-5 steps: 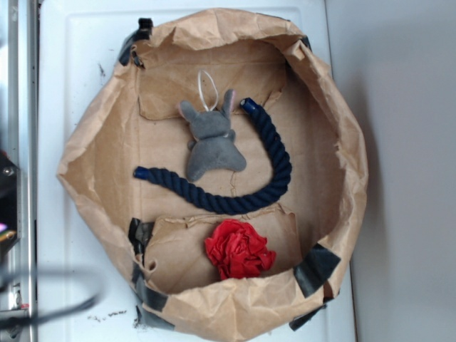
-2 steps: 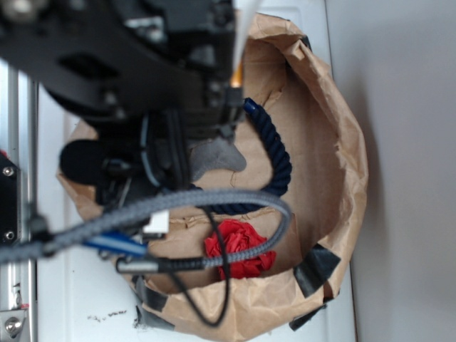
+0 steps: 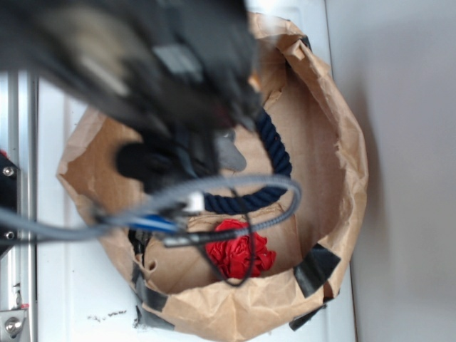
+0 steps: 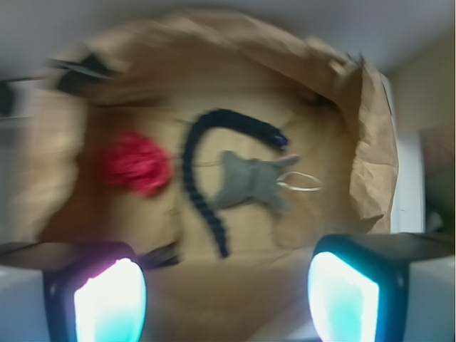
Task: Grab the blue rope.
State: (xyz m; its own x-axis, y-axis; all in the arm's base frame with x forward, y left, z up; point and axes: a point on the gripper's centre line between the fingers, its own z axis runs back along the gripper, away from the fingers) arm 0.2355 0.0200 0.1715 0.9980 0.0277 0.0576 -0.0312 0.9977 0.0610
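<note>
- Wrist view, far left: a red crumpled cloth (image 4: 134, 162) lies on the floor of the brown paper bag (image 4: 370, 149), clear of the rope.
- Just right of it, the blue rope (image 4: 196, 185): thick, dark navy, twisted strands. It arcs like a hook, with one end running down toward the camera and the other curling over the top to a brighter blue capped tip near the toy's ears.
- The grey plush toy (image 4: 249, 179) sits inside the rope's curve, touching or nearly touching it; a thin white loop trails off its right side.
- Bottom corners of the wrist view: the gripper (image 4: 226, 296) shows two fingers (image 4: 108, 299) glowing, set wide apart with nothing between them. Spread, empty, well above the rope.
- Exterior view: the blurred black arm (image 3: 157, 85) covers the upper left of the bag, hiding most of the toy.
- Right of the arm, the rope (image 3: 278, 153) shows as a navy bend against the bag's floor, passing under the grey braided cable (image 3: 235, 189).
- Below it, the red cloth (image 3: 239, 253) is partly crossed by a thin black wire.
- The bag rests on a white surface (image 3: 71, 71).
</note>
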